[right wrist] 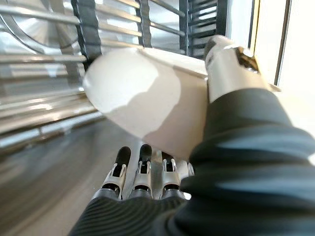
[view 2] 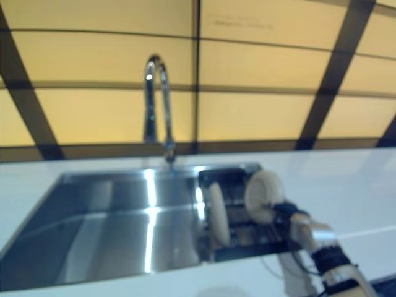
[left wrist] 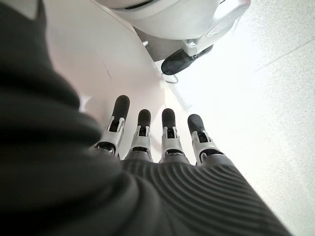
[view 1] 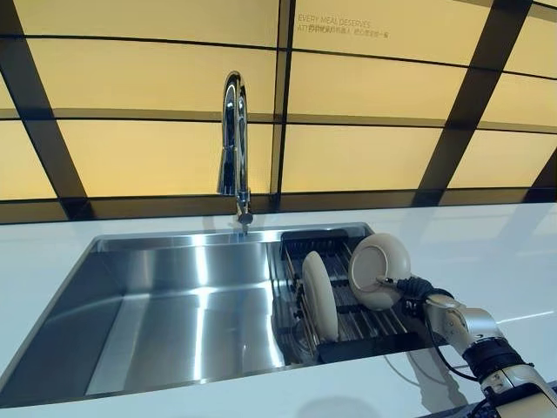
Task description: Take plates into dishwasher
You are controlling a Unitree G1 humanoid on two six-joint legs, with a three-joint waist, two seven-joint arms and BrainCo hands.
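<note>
The right hand [view 1: 416, 288] is pinching a plate [view 1: 379, 270] by its rim, thumb over one face and fingers [right wrist: 141, 174] under the other, holding it tilted above the rack [view 1: 365, 326] in the sink [view 1: 174, 305]. A second plate [view 1: 319, 296] is standing upright in the rack. The left hand [left wrist: 162, 142] is hanging idle, fingers straight. The plate is probably stiff, glossy, slippery and breakable; a rim grip suits it.

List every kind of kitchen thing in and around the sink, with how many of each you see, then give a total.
Plates: 2, one standing in the rack, one held by the right hand
Dish rack: 1
Faucet: 1
Sink: 1
Total: 5
</note>
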